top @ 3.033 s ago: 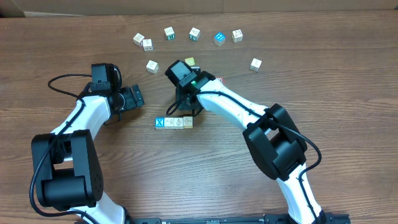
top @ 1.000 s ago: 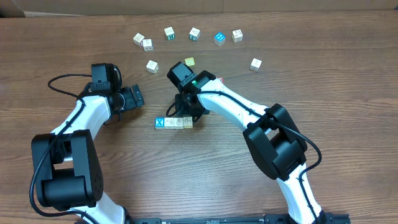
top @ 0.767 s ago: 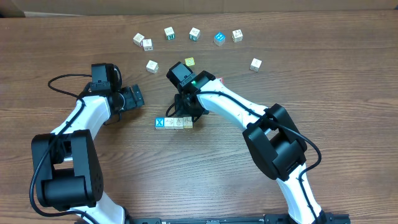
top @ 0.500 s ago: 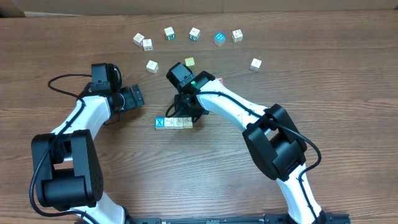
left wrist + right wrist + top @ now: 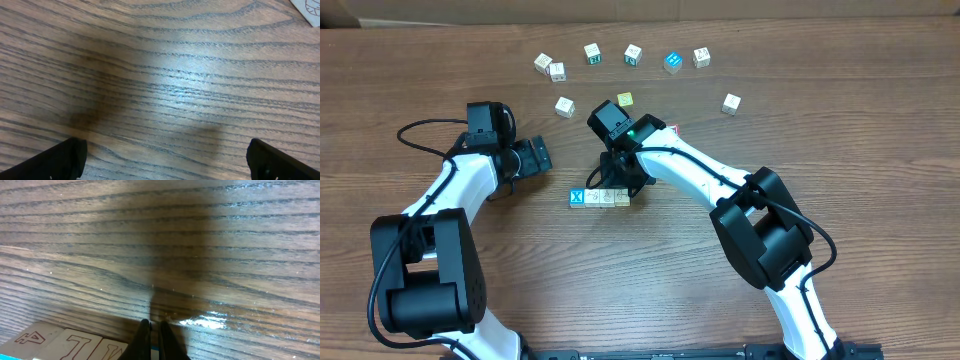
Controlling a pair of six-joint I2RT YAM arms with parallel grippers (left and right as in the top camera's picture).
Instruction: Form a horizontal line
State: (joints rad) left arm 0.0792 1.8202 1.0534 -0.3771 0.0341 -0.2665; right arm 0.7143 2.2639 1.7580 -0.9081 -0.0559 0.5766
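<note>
Four small letter cubes lie side by side in a left-to-right row on the wooden table. A blue cube with a white X (image 5: 576,198) is at its left end, and three pale cubes (image 5: 607,197) follow it. My right gripper (image 5: 616,184) hangs just behind the row, shut and holding nothing. In the right wrist view its fingertips (image 5: 152,340) touch each other. A blue sliver shows in the slit between them, and pale letter cubes (image 5: 75,347) lie at the lower left. My left gripper (image 5: 535,158) stands wide open over bare wood to the row's left, and its fingers (image 5: 65,157) sit at the frame's bottom corners.
Several loose cubes are scattered along the back, among them a pale one (image 5: 564,106), a yellow-green one (image 5: 625,99), a blue one (image 5: 672,62) and a pale one (image 5: 731,103). A red-faced cube (image 5: 672,129) peeks out beside the right arm. A pale cube's corner (image 5: 310,10) shows in the left wrist view.
My right gripper has sunk slightly closer to the row since the oldest frame. In the last second nothing has moved, and the row and the left arm are unchanged.
</note>
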